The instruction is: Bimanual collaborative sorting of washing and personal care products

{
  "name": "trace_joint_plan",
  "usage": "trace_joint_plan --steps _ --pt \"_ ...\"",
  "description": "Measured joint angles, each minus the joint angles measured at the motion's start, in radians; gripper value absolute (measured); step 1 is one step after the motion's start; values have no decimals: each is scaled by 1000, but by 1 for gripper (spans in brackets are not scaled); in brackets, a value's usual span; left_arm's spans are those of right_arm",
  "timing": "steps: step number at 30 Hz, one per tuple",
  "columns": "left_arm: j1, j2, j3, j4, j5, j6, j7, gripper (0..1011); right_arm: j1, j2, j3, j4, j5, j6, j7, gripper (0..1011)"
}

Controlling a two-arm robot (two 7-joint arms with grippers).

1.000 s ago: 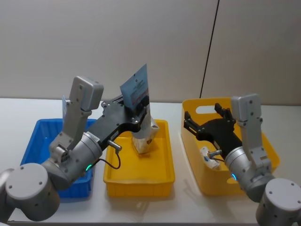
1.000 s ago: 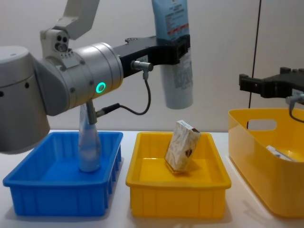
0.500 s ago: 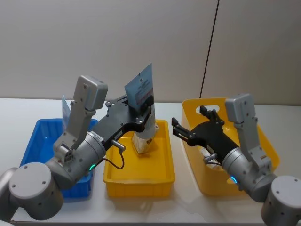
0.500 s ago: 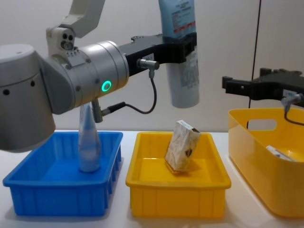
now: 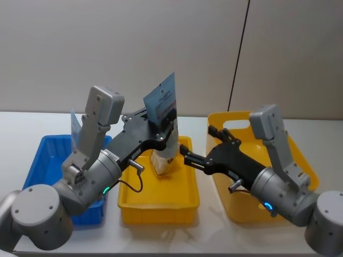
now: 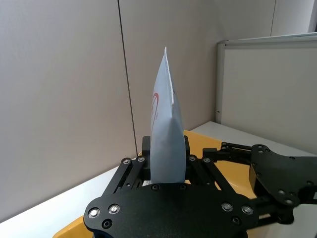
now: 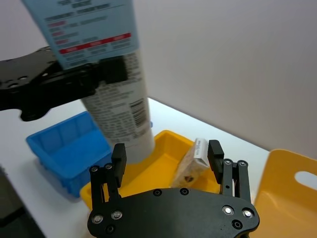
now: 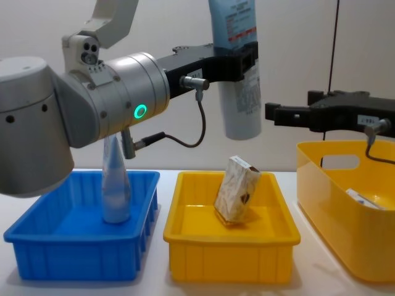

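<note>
Tube held upright over the middle bin, handover judged next.
Left end effector (image 5: 165, 128) is clamped on the red-banded tube (image 8: 242, 108), long axis vertical, above the yellow bin (image 8: 229, 260). Right end effector (image 7: 167, 148), jaws apart, sits just right of the tube's lower body.

The red-banded tube (image 8: 242, 111) is cut off at its upper end by the chest view's top edge.
</note>
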Motion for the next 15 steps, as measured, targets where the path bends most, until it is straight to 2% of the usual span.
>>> trace_joint_plan --steps 5,15 --pt "0 0 1 0 0 0 0 264 19 22 -17 1 15 18 50 1004" --pt "-1 -1 1 0 0 0 -1 264 64 44 -52 31 21 36 103 1004"
